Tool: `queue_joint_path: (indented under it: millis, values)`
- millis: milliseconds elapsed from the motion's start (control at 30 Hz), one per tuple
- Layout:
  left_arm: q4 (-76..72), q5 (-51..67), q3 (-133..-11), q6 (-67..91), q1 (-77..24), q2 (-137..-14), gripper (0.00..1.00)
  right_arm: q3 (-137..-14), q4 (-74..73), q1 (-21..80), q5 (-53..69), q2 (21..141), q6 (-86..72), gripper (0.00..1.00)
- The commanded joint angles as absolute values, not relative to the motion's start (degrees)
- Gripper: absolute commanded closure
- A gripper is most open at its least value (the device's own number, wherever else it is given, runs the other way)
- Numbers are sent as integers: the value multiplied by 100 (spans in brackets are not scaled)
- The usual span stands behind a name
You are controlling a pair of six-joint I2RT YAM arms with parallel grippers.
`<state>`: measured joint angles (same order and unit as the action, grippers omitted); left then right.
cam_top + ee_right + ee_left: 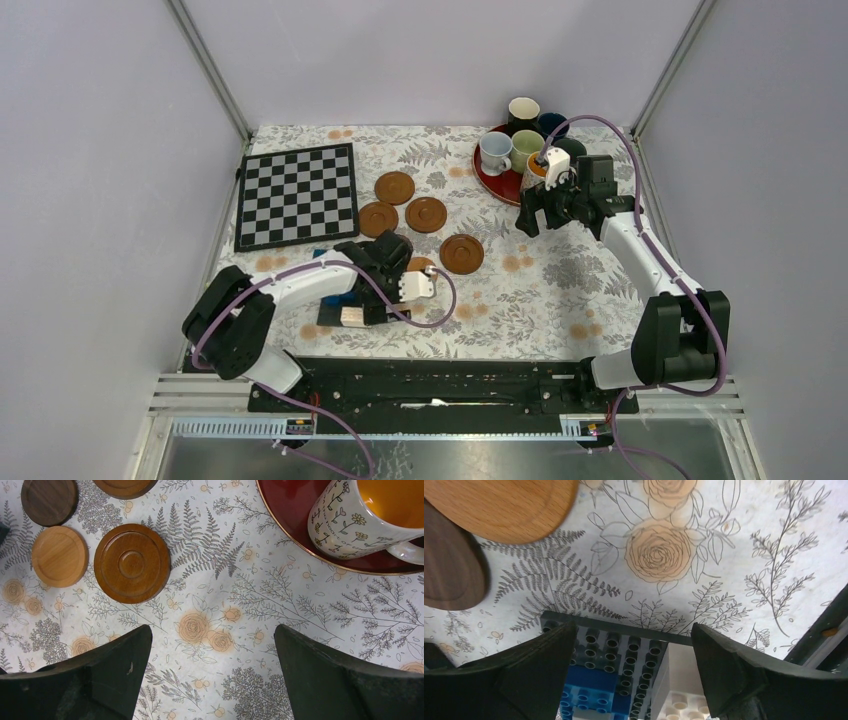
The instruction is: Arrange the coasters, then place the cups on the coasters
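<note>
Evidently barely begun: round wooden coasters (426,214) lie unarranged, ceramic mugs (495,152) crowd the round red tray (498,184); left gripper (633,631) and right gripper (212,631) gape empty.

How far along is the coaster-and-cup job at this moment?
Early stage. Done: the coasters lie out on the tablecloth in a loose cluster, not evenly arranged. In hand: nothing; the left pincer is open above toy bricks, the right pincer open and empty beside the red tray. Left: tidying the coasters and moving all the cups, which sit on or by that tray, none on a coaster.
</note>
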<state>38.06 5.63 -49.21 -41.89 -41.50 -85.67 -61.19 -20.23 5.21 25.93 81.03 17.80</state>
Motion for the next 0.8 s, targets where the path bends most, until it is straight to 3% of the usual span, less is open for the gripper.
queue_joint_path:
  millis: [0,500,767]
  values:
    - [3668,434,-4709,-4694,-3920,-8311,7,-6109,-1917,495,2546,7976,1863,0]
    - [4298,748,-4593,-6566,-897,-8053,9,-6144,-1960,492,2599,8056,1863,0]
    - [4711,1073,-4991,-6897,181,-8286,10,-6118,-1965,492,2579,8043,1872,0]
